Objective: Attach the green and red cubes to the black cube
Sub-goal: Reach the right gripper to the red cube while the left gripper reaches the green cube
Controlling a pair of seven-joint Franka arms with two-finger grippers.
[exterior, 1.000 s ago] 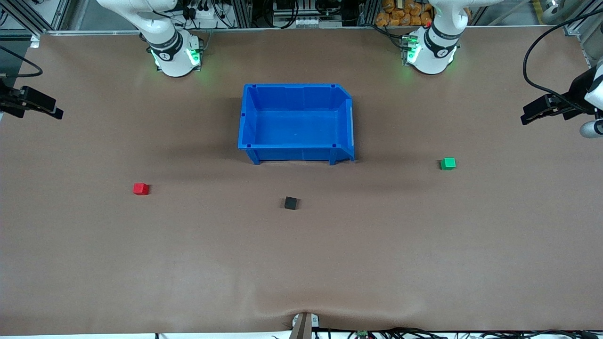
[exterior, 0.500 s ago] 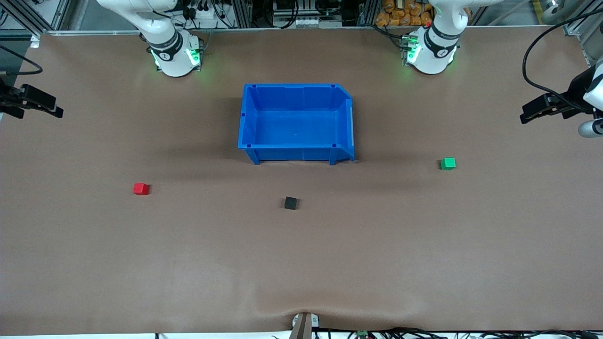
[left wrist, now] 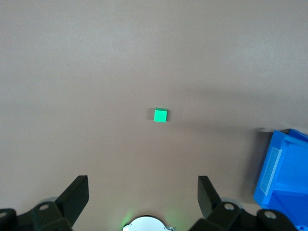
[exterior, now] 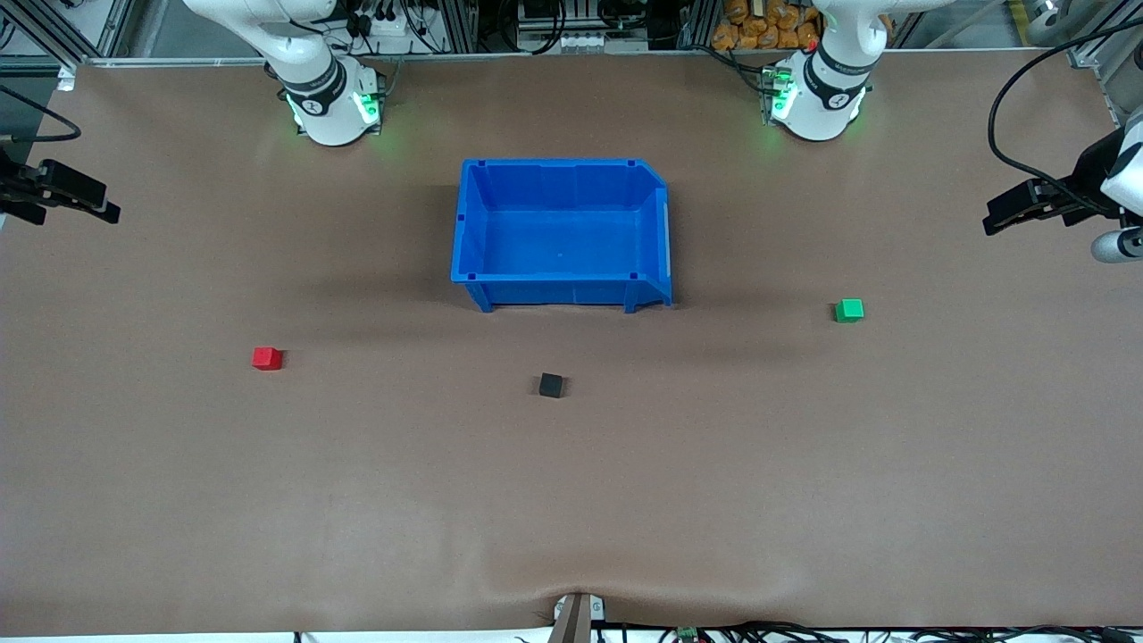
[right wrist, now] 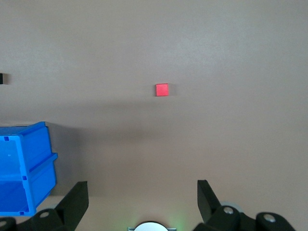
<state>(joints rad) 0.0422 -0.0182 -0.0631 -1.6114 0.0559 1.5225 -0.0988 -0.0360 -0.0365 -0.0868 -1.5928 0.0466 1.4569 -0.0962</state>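
black cube (exterior: 551,385) on table (exterior: 571,500), nearer front camera than blue bin (exterior: 561,232) | red cube (exterior: 266,358) well apart toward right arm's end | green cube (exterior: 848,310) toward left arm's end | left gripper (left wrist: 143,193) over table edge, jaws spread, empty | right gripper (right wrist: 142,193) likewise.

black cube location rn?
In the front view the black cube sits alone on the table, nearer the camera than the blue bin, roughly between the red cube and green cube.

White rounded arm bases with black bands and green lights, black angular tool fingers (left wrist: 77,195), black cables
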